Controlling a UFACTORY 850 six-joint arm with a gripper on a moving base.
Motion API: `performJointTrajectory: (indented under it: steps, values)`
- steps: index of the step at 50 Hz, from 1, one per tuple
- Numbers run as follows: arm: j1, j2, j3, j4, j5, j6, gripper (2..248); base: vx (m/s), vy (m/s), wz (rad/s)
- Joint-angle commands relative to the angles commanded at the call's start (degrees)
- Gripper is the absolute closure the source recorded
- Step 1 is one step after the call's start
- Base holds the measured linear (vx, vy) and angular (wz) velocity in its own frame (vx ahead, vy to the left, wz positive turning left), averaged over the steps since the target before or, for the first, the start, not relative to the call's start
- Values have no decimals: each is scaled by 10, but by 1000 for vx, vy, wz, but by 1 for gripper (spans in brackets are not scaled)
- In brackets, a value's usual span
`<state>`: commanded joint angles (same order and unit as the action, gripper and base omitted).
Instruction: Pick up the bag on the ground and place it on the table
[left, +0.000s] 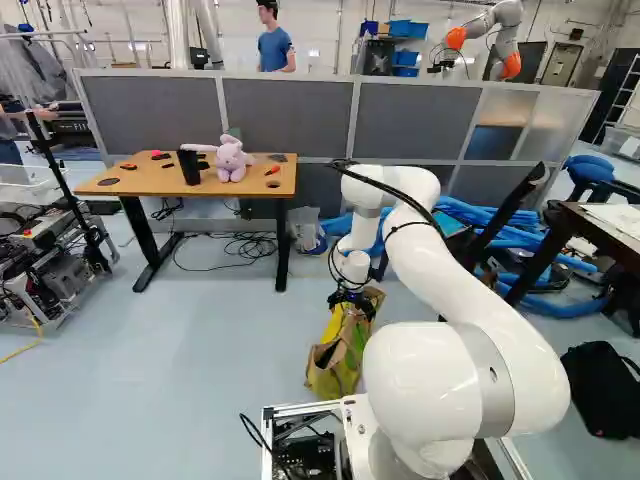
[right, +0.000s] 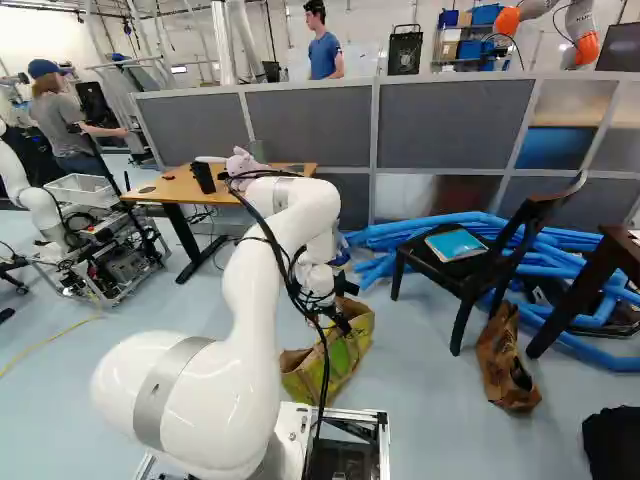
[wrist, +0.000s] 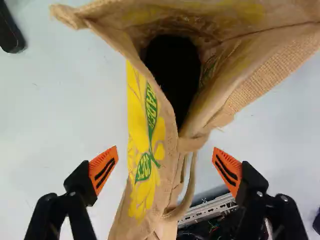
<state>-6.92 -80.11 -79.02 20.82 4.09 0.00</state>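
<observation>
Pale blue floor (left: 190, 350). Grey-panelled partition (left: 290, 115), standing behind the table (left: 146, 182), wood-topped, black-legged. Robot arm (left: 480, 290), white, reaching down. Jute shopping bag (wrist: 150, 115), tan, yellow-and-green print, mouth open, on the floor. Claw (left: 352, 303), black, orange pads (wrist: 103, 171), released, its fingers spread either side of the bag. Plush rabbit (left: 231, 160), pink, on the table. Cup (left: 189, 167), black, beside the rabbit.

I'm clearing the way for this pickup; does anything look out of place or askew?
The bag, between the open jaws, looks misshapen: its mouth is crumpled and one side folds inward. Black cables also lie in loose tangles under the table, which looks untidy. I see no spill.
</observation>
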Motion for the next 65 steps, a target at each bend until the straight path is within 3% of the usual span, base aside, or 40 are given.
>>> performJointTrajectory:
  steps: [65]
  values:
    - [0, -143, -138, 0, 0, 0, 3, 0, 0, 0]
